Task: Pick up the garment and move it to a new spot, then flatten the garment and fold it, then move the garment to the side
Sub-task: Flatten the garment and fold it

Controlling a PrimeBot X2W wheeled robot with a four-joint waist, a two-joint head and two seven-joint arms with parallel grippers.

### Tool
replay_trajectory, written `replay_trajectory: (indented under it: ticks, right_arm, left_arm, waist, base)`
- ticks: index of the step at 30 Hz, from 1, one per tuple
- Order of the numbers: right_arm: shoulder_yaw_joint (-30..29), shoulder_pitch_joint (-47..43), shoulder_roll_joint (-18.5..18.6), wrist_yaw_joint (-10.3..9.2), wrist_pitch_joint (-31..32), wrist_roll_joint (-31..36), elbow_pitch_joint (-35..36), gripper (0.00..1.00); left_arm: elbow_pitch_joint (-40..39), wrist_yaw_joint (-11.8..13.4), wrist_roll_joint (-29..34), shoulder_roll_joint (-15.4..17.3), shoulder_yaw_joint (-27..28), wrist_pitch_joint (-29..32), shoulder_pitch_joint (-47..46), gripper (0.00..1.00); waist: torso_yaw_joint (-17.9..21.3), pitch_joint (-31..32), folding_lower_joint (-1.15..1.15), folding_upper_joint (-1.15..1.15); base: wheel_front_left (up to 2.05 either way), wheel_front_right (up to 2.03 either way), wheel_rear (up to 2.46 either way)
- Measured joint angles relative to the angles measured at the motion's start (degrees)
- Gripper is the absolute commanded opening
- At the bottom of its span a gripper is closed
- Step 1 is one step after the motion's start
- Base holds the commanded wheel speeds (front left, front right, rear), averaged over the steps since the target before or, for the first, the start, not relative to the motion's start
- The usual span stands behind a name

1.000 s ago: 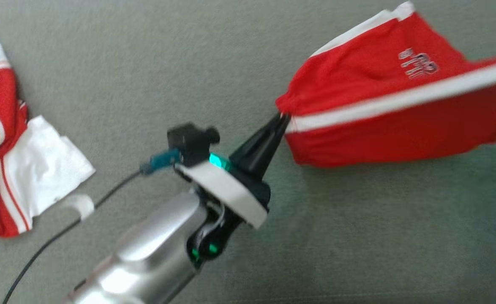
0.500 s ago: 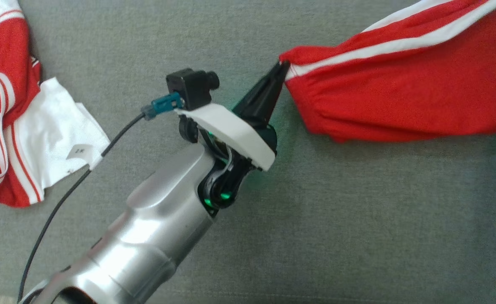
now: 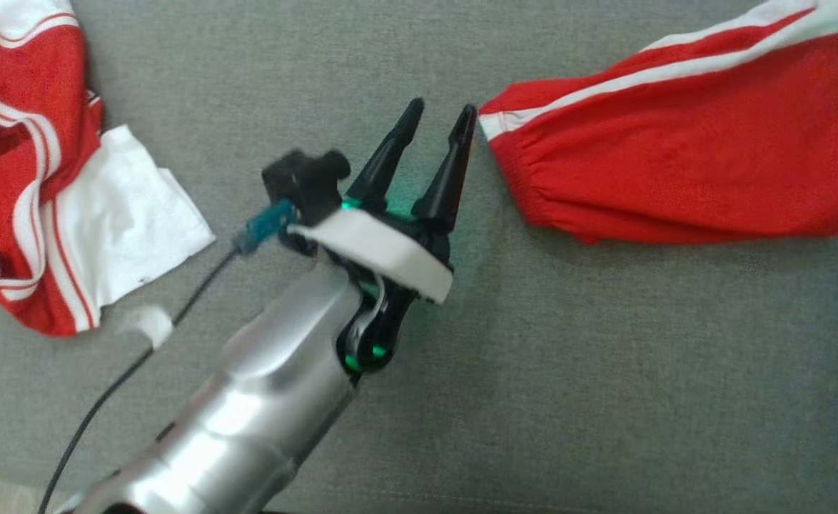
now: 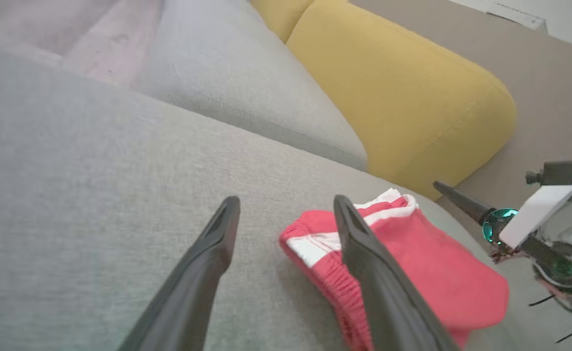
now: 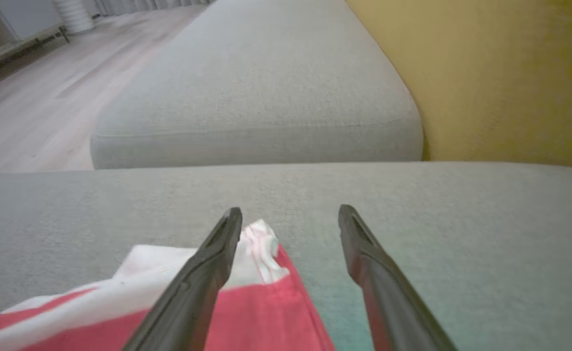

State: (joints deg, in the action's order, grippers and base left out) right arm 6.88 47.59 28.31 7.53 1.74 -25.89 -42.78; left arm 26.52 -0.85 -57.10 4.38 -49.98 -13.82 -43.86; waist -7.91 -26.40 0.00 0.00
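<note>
Left gripper [image 3: 439, 114]: your jaws stand apart with nothing between them.
Right gripper [image 5: 291, 212]: spread wide as well, empty.
Garment [image 3: 676, 164]: red with white stripes, lying on the grey sofa cushion [image 3: 533, 357]. Its elastic corner sits just beside the left gripper; the blur keeps you from telling whether they touch.
Far end: a white-banded edge lies under the right gripper.
Second garment [image 3: 26, 178]: red-and-white heap, well apart at the robot's left.
Yellow backrest [image 4: 403, 97]: behind the cushion.

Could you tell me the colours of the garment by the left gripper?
The garment is red with white stripes, clearest in the head view.
</note>
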Motion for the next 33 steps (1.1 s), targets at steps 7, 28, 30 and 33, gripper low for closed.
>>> replay_trajectory:
  ticks: [7, 28, 30, 33]
  right_arm:
    - [2.4, -8.4, 6.8, 0.00, 9.0, -10.6, -0.5, 1.00]
    - [-0.6, -15.1, 8.5, 0.00, 5.6, -18.3, -3.5, 0.00]
    - [-1.8, -17.1, 8.7, 0.00, 4.7, -18.2, -4.1, 0.00]
    - [-2.6, -18.2, 8.7, 0.00, 3.0, -17.8, -3.5, 0.00]
  left_arm:
    - [-14.2, 8.8, 19.6, 1.5, 9.6, -0.8, 10.9, 1.00]
    - [-27.6, 7.6, 40.1, 0.4, 22.7, -0.9, 30.9, 1.00]
    - [-27.6, 7.3, 40.6, 0.2, 23.4, -0.9, 31.5, 1.00]
    - [-27.5, 6.3, 40.7, 0.0, 24.1, -0.9, 31.7, 1.00]
  waist:
    - [-2.9, 1.0, 0.00, 0.00]
    - [0.6, 7.2, -0.01, 0.00]
    - [1.9, 8.0, -0.01, 0.00]
    - [3.5, 9.0, 0.00, 0.00]
  base:
    - [0.00, 0.00, 0.00]
    - [0.00, 0.00, 0.00]
    - [0.00, 0.00, 0.00]
    - [0.00, 0.00, 0.00]
